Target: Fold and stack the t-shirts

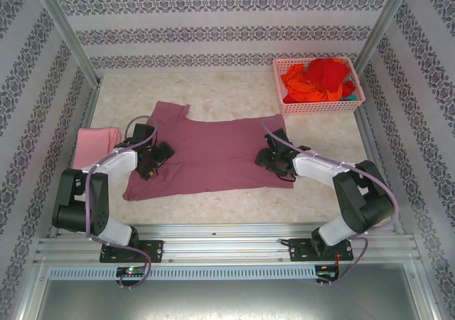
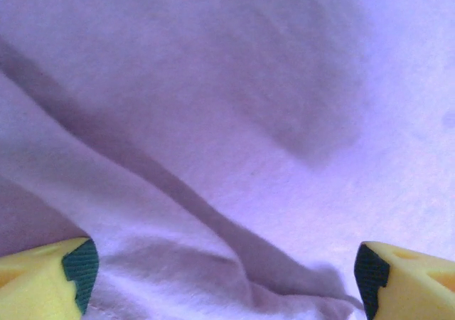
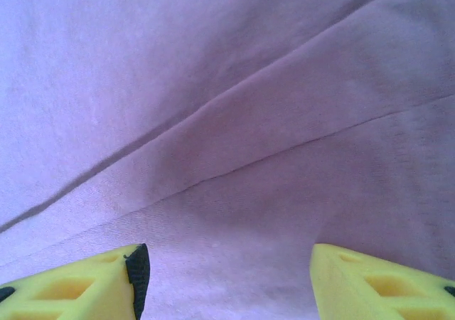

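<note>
A dusty mauve t-shirt lies spread flat on the table, with a few creases in it. My left gripper rests low over its left side, jaws wide apart, and nothing but wrinkled cloth lies under the gap. At the shirt's right side, by the bottom hem, my right gripper also stands open just above the fabric, its yellow fingers well apart. A light pink t-shirt lies folded at the table's left edge. Red and orange t-shirts are heaped in the basket.
The pink lattice basket stands at the back right corner. Metal frame posts and patterned walls close in the table on three sides. Bare marbled tabletop shows behind the mauve shirt and along the front edge.
</note>
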Available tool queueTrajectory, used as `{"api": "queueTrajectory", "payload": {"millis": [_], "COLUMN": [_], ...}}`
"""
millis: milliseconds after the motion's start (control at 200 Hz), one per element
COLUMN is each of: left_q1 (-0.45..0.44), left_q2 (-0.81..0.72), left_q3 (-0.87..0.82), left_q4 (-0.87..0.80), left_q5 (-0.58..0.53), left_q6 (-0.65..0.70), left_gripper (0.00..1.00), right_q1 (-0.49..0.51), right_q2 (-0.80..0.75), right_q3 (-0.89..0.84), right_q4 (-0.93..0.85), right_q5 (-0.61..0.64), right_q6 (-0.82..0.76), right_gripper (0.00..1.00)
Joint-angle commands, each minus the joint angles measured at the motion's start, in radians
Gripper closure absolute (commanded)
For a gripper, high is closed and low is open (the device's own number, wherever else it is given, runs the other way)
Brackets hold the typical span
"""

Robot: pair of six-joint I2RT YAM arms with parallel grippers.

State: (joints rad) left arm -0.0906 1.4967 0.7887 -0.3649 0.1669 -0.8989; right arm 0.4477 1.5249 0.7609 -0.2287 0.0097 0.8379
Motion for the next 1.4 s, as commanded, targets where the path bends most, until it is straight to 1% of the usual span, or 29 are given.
{"api": "queueTrajectory", "payload": {"millis": [0,100,165,245,345,515,639,799,974,1199,1394], "left_q1": [-0.003,0.015,0.027,0.04,0.059,0.081,0.091,0.096,0.102,0.11,0.119], "left_q2": [0.007,0.115,0.208,0.327,0.465,0.64,0.752,0.874,0.939,0.921,0.924], "left_q3": [0.119,0.276,0.39,0.537,0.712,0.938,1.112,1.294,1.363,1.3,1.284], "left_q4": [-0.095,-0.128,-0.177,-0.255,-0.346,-0.415,-0.478,-0.564,-0.605,-0.594,-0.584], "left_q5": [-0.093,-0.143,-0.181,-0.23,-0.254,-0.255,-0.247,-0.245,-0.245,-0.257,-0.261], "left_q6": [0.023,0.051,0.039,0.019,-0.001,-0.018,-0.006,0.0,-0.007,-0.021,-0.03], "left_gripper": [0.0,0.0,0.0,0.12,0.26,0.43,0.5,0.53,0.53,0.52,0.52], "right_q1": [0.002,0.002,0.002,0.003,0.009,0.02,0.023,0.021,0.016,0.012,0.013], "right_q2": [-0.074,-0.081,-0.066,-0.043,-0.019,0.01,0.019,0.03,0.042,0.059,0.072], "right_q3": [0.031,0.089,0.122,0.147,0.15,0.135,0.13,0.142,0.15,0.141,0.138], "right_q4": [-0.05,-0.071,-0.079,-0.073,-0.051,-0.016,-0.008,-0.019,-0.021,-0.011,-0.006], "right_q5": [0.032,0.045,0.041,0.028,0.016,0.01,0.012,0.018,0.018,0.013,0.009], "right_q6": [-0.013,-0.048,-0.063,-0.065,-0.051,-0.02,-0.012,-0.022,-0.026,-0.024,-0.022], "right_gripper": [0.38,0.38,0.38,0.38,0.38,0.38,0.38,0.38,0.38,0.38,0.38]}}
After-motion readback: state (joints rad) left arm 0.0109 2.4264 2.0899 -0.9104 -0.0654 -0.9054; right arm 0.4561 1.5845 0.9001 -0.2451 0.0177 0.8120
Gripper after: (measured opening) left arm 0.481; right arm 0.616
